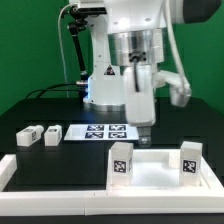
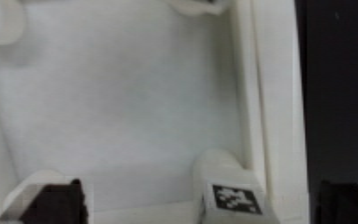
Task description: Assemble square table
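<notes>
Exterior view: white, rimmed square top (image 1: 156, 172) with two upright tagged legs (image 1: 121, 161).

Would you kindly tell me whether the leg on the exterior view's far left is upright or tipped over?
Tipped over: the leg lies on its side on the black table, longer than it is tall.

No letters or numbers are legible. Black-and-white square tags show on the marker board (image 1: 107, 131), 1 upright leg (image 1: 121, 160) and a 2nd upright leg (image 1: 189, 160); a triangular warning sign (image 1: 101, 73), symbol unreadable, marks the arm's base (image 1: 108, 88)
</notes>
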